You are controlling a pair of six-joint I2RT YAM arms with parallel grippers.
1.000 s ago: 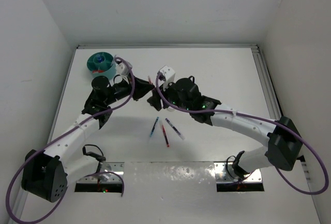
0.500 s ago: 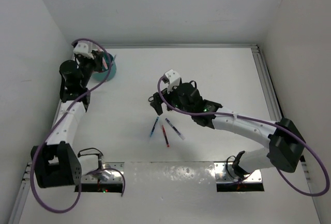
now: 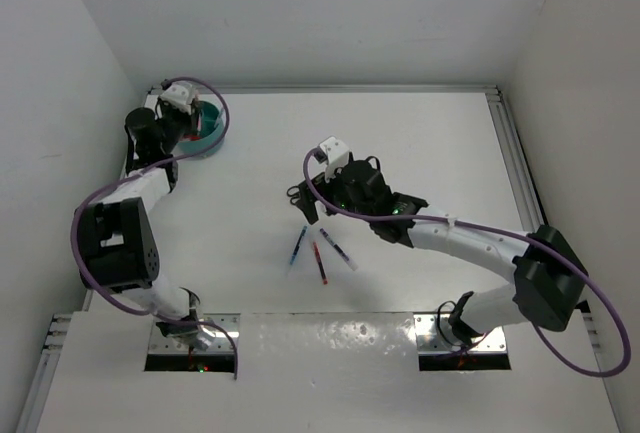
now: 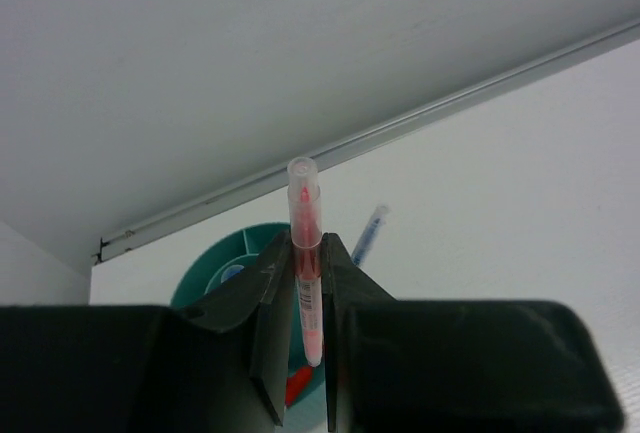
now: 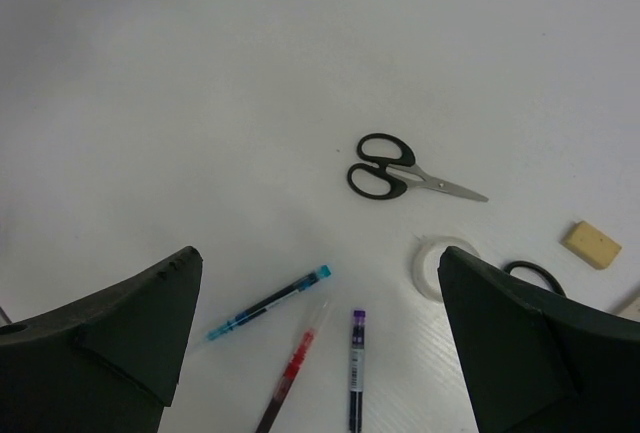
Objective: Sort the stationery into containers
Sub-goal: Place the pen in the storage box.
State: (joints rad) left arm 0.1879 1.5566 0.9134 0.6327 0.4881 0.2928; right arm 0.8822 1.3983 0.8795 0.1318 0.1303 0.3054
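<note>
My left gripper (image 3: 186,113) is above the round teal organiser (image 3: 210,131). In the left wrist view it (image 4: 305,248) is shut on a red pen (image 4: 303,215), held upright over the organiser (image 4: 218,271). A blue pen (image 4: 368,234) stands in the organiser. My right gripper (image 3: 303,205) is open and empty above the table, and its jaws are wide apart in the right wrist view (image 5: 320,258). Below it lie a blue pen (image 5: 268,303), a red pen (image 5: 295,368) and a purple-capped pen (image 5: 356,371). Beyond them lie black-handled scissors (image 5: 385,178), a tape roll (image 5: 440,265) and a beige eraser (image 5: 591,243).
A second scissors handle (image 5: 530,275) shows behind the right finger. The three loose pens (image 3: 320,253) lie mid-table just near of the right gripper. The white side wall stands close behind the organiser, and a metal rail (image 3: 510,163) runs along the table's right edge.
My left arm has swung from the table's middle to the organiser at the far left, carrying the red pen. My right gripper has shifted slightly toward the loose pens.
</note>
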